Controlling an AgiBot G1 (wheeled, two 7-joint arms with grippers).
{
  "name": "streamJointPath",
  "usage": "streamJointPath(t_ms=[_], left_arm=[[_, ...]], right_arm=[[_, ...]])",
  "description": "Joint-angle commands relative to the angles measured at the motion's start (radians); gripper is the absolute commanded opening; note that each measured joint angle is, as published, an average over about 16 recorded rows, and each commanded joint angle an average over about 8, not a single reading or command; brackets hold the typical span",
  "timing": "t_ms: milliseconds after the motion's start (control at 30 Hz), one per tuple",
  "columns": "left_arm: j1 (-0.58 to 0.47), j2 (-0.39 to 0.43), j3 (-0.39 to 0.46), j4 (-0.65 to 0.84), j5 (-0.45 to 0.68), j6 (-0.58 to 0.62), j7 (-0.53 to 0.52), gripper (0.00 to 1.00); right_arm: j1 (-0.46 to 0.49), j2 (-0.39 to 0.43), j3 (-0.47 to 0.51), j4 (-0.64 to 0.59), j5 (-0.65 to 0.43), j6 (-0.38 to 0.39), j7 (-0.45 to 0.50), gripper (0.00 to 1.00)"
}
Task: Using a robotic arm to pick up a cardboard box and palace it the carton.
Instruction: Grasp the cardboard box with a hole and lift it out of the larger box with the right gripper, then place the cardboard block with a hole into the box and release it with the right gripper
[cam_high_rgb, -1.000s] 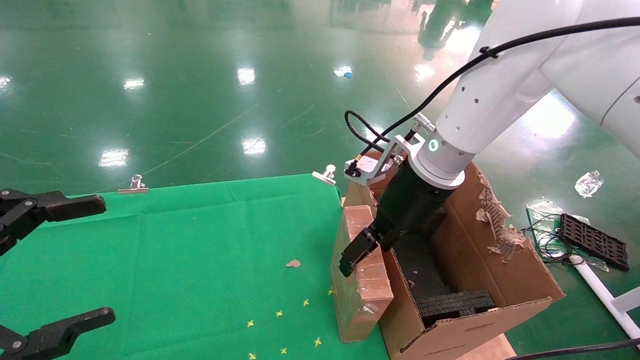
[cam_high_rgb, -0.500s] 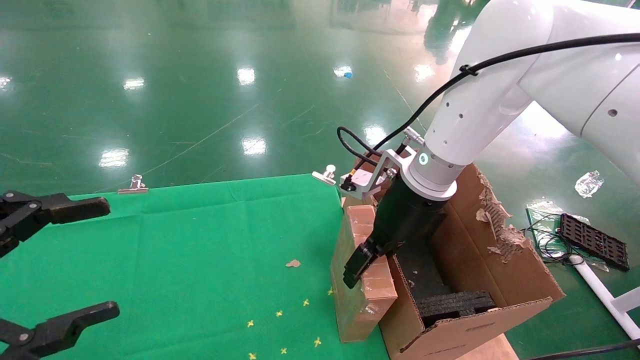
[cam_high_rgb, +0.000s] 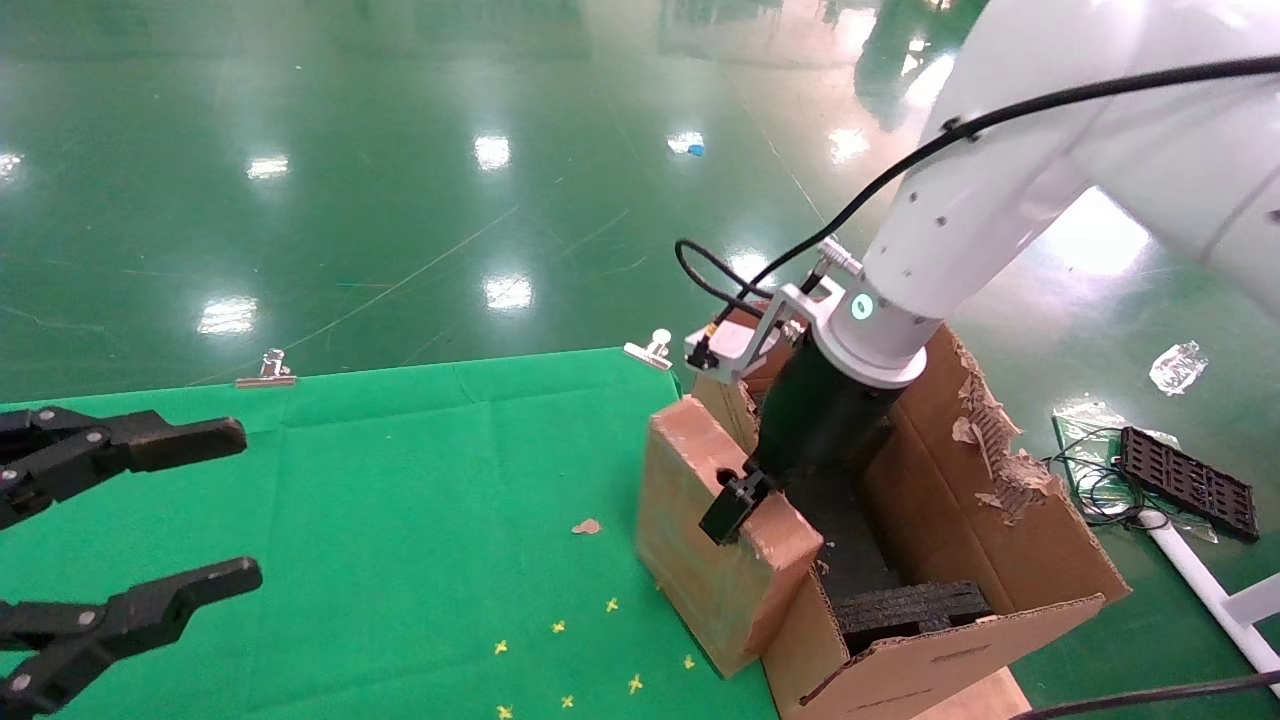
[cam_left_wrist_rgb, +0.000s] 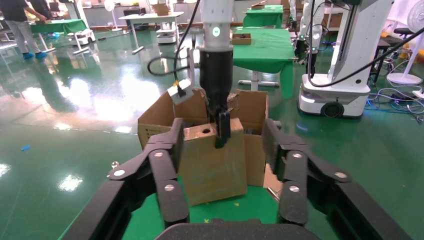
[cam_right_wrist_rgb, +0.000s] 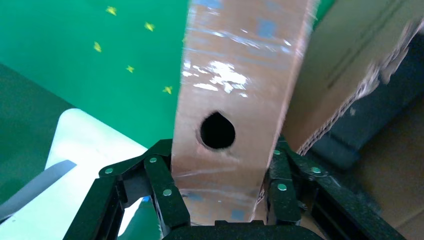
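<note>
We see the robotic arm (cam_high_rgb: 960, 210), our right one, reaching down from the upper right with its black gripper (cam_high_rgb: 735, 505) pointing at the table edge, and its jaws are clenched on the top edge of the cardboard box (cam_high_rgb: 715, 540); the right wrist view shows the fingers (cam_right_wrist_rgb: 160, 195) pressed against both sides of the taped box (cam_right_wrist_rgb: 235, 105), just by a round hole in its face. The box stands on edge, tilted, at the right border of the green cloth (cam_high_rgb: 400, 520), leaning against the near left wall of the carton (cam_high_rgb: 960, 560). The carton sits on the table with ragged flaps and black foam (cam_high_rgb: 905, 605) inside. Our left gripper (cam_high_rgb: 120, 540) hovers over the cloth at the far left, well apart, jaws spread wide. A small brown scrap (cam_high_rgb: 586, 526) and yellow marks (cam_high_rgb: 560, 627) lie on the cloth.
</note>
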Motion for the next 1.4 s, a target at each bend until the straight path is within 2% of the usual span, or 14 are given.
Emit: streamJointPath(t_ms=[33, 267, 533, 733, 933, 967, 1200, 1233, 1400], left_arm=[[0.0, 0.0, 0.0, 0.0, 0.0, 0.0, 0.0, 0.0], [0.0, 0.0, 0.001, 0.0, 0.0, 0.0, 0.0, 0.0], [0.0, 0.0, 0.001, 0.0, -0.001, 0.0, 0.001, 0.0], [0.0, -0.001, 0.001, 0.0, -0.001, -0.001, 0.001, 0.0], [0.0, -0.001, 0.002, 0.0, -0.001, -0.001, 0.001, 0.01], [0.0, -0.001, 0.002, 0.0, -0.001, -0.001, 0.001, 0.08], [-0.001, -0.001, 0.002, 0.0, -0.002, -0.001, 0.001, 0.95], [-0.001, -0.001, 0.002, 0.0, -0.002, -0.001, 0.001, 1.0], [-0.001, -0.001, 0.003, 0.0, -0.002, -0.001, 0.001, 1.0]], right_arm=[[0.012, 0.016, 0.007, 0.024, 0.002, 0.008, -0.014, 0.0], [0.124, 0.148, 0.108, 0.01, 0.063, 0.078, -0.154, 0.0], [0.237, 0.237, 0.146, -0.129, 0.03, 0.1, -0.26, 0.0], [0.257, 0.271, 0.116, -0.255, -0.041, 0.084, -0.301, 0.0], [0.232, 0.288, 0.081, -0.364, -0.085, 0.052, -0.334, 0.0], [0.222, 0.289, 0.076, -0.38, -0.088, 0.046, -0.339, 0.0], [0.128, 0.278, 0.048, -0.474, -0.102, 0.041, -0.372, 0.0], [0.112, 0.274, 0.045, -0.487, -0.103, 0.047, -0.377, 0.0], [0.041, 0.25, 0.036, -0.553, -0.106, 0.078, -0.389, 0.0]])
